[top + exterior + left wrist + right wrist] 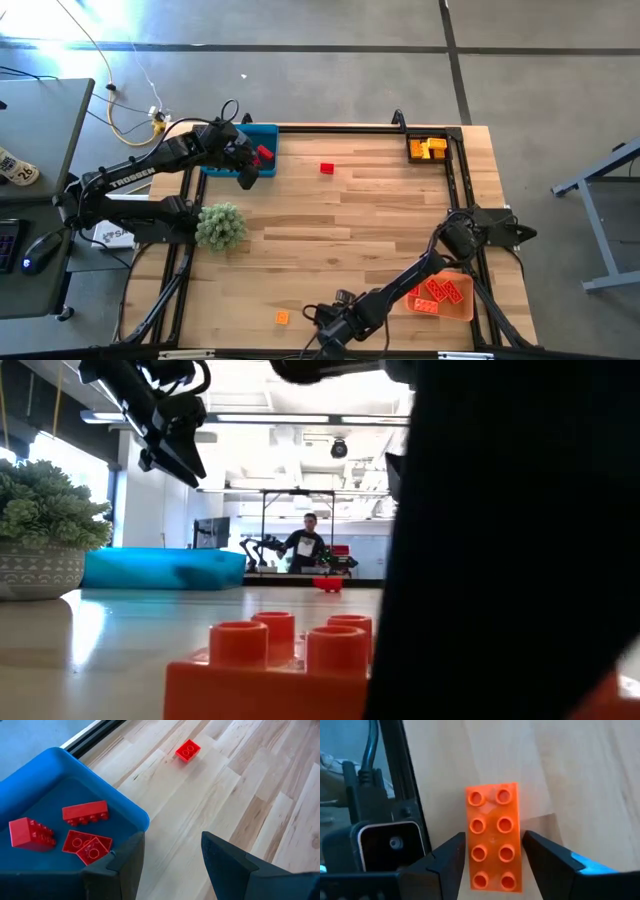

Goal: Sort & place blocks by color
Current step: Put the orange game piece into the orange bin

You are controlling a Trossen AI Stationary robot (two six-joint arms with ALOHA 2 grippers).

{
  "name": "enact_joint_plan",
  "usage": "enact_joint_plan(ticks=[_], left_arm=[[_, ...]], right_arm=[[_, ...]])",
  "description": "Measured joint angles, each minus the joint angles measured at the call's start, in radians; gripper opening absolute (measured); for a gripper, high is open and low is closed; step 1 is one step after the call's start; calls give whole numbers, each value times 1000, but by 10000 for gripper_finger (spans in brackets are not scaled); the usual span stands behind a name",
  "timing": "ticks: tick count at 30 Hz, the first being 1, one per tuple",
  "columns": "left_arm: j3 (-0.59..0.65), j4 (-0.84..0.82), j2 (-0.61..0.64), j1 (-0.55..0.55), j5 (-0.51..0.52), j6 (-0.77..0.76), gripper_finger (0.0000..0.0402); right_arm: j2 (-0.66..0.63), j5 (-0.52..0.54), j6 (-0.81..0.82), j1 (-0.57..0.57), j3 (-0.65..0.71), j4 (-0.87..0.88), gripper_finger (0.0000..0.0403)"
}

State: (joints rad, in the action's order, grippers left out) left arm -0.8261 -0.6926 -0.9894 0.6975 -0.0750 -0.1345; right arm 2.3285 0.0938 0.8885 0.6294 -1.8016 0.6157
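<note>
We see a light wooden table (340, 230) with a black frame along its edges. On it rest a blue tray (262, 137) at the far left, a black tray (411, 150) at the far right corner and an orange tray (464, 307) at the near right. A potted plant (221, 226) stands at the left. A red block (327, 168) lies loose between the far trays; two orange blocks (282, 318) lie near the front edge.

Red blocks (85, 813) in blue tray (60, 767); orange block (494, 837)
</note>
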Motion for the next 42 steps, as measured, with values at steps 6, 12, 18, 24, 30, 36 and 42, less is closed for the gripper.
enact_joint_plan(ticks=[6, 12, 18, 24, 30, 36, 42], left_arm=[[0, 0, 0, 0, 3, 44, 184], [0, 0, 0, 0, 12, 52, 184], [0, 0, 0, 0, 11, 51, 184], [0, 0, 0, 0, 8, 52, 184], [0, 0, 0, 0, 7, 84, 184], [0, 0, 0, 0, 7, 86, 184], [0, 1, 0, 0, 7, 86, 184]], right_arm=[[3, 3, 53, -5, -1, 20, 192], [1, -29, 71, -18, -1, 26, 106], [3, -26, 129, -23, -17, 48, 106], [13, 56, 199, -23, -104, 238, 106], [13, 105, 284, -24, -211, 464, 106], [12, 104, 370, -17, -294, 699, 106], [9, 108, 421, 0, -371, 905, 106]])
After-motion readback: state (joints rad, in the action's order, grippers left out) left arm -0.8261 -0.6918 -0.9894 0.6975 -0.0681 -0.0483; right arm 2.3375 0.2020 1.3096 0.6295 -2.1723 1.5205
